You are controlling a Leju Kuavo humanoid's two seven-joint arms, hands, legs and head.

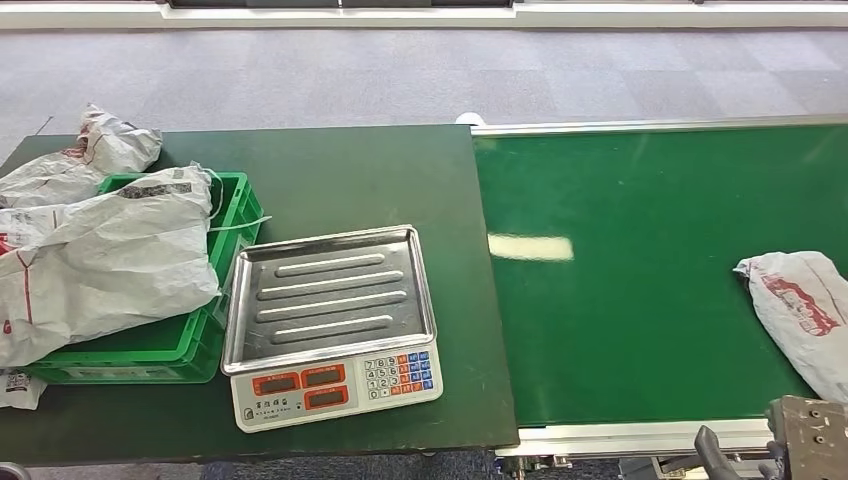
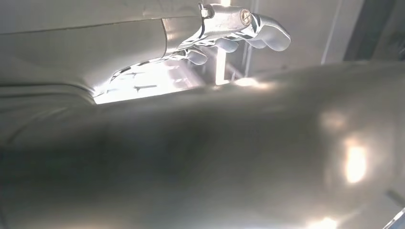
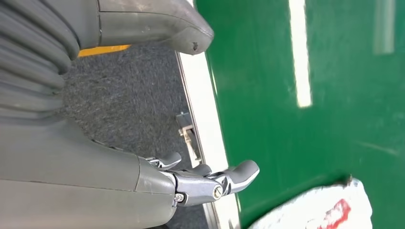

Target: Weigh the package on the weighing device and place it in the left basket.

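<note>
Right hand (image 3: 210,181), seen in the right wrist view, is held at the near edge of the conveyor belt (image 3: 305,143) with its fingers apart and nothing between them; in the head view a part of it is seen at the lower right corner (image 1: 800,445). The left hand (image 2: 239,28) is seen in the left wrist view with its fingers slightly curled; whether it is open or closed cannot be told.

One package (image 1: 805,315), a white bag with red print, is lying on the green belt at the right side, near the right hand but apart from it. Its long axis runs diagonally, from the far end toward the near right, where it is cut by the picture edge.

One weighing device (image 1: 330,320) is placed on the dark green table (image 1: 340,170), just left of the belt; its steel tray is bare and its keypad faces the robot. One green basket (image 1: 232,205) is set just beside it on the left. Two white bags (image 1: 110,260) can be counted in and behind the basket; further pieces at the left edge cannot be separated clearly.
</note>
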